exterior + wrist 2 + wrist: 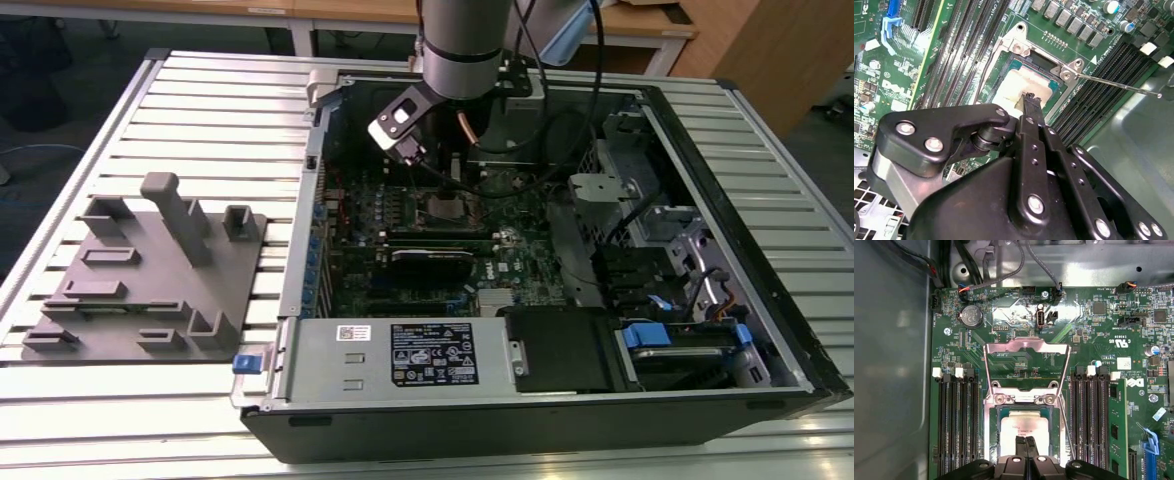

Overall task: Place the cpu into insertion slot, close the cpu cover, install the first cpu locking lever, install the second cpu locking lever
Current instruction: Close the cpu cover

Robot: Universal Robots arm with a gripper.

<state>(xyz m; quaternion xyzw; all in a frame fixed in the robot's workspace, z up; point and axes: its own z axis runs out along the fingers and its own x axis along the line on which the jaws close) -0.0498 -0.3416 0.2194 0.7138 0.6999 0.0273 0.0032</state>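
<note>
We see the gripper (1026,441), its 2 fingers together, over the cpu (1023,425) in the insertion slot (1055,435); cpu cover (1026,346) open.

Open room straight above the square dark silver-rimmed insertion slot (1002,416) — the thin silvery windowed cpu cover (1026,346) stands raised at one edge, a thin steel lever rod (1119,85) juts alongside.
</note>
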